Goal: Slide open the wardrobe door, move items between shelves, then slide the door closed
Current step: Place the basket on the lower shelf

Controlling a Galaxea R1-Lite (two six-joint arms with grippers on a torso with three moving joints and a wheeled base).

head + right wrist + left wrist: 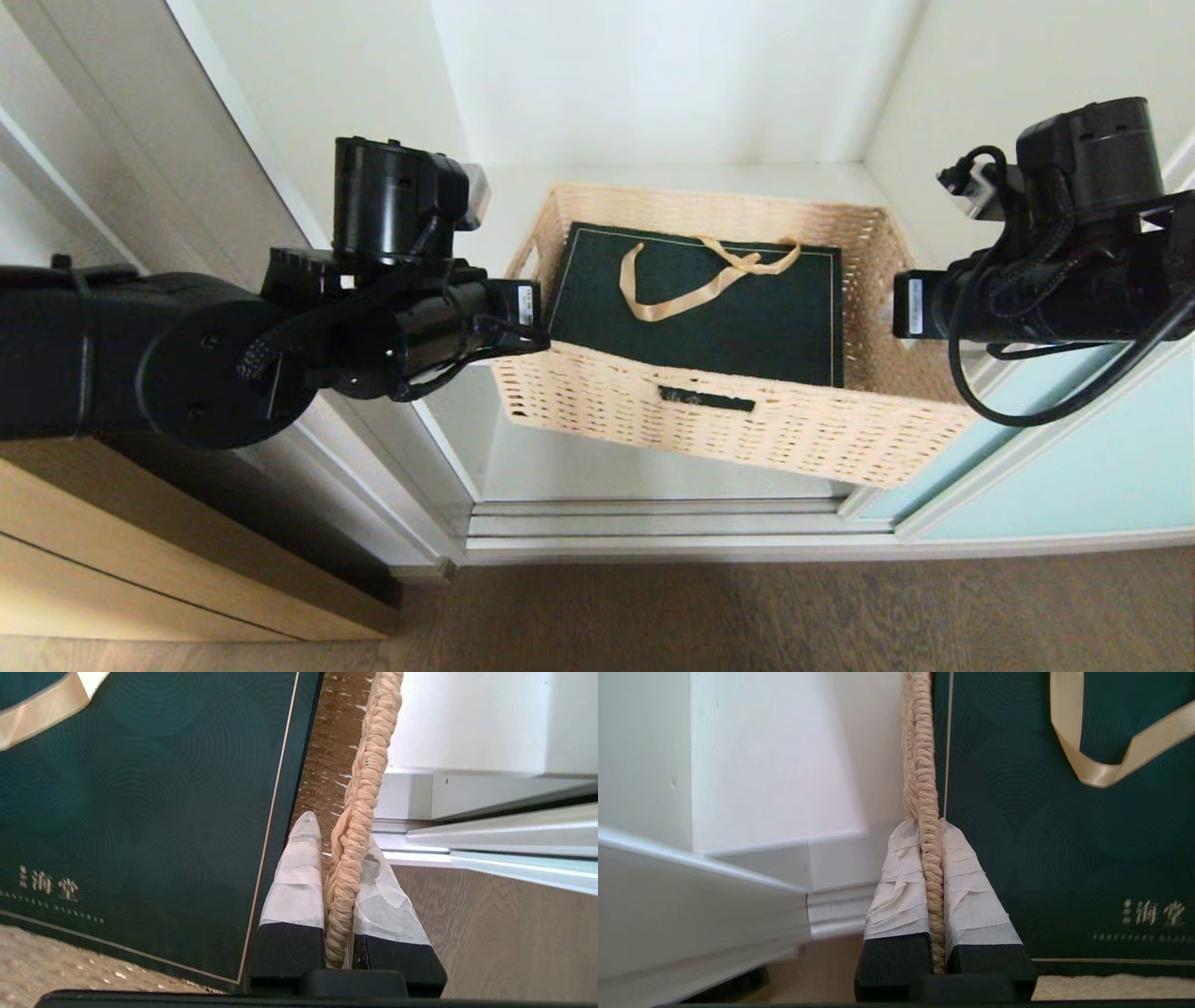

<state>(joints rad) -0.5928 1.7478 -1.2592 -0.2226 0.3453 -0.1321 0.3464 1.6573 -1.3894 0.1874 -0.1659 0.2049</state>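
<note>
- Head view: the wicker basket sits mid-frame, held off the white shelf behind it, with the dark green gift bag lying flat inside (gold ribbon handle on top). The left claw meets its left rim, the right claw its right rim. The frosted sliding wardrobe door shows at lower right.
- Left wrist view: taped fingers pinch the braided rim, bag just beside.
- Right wrist view: taped fingers clamp the opposite rim, above wood-grain floor.
</note>
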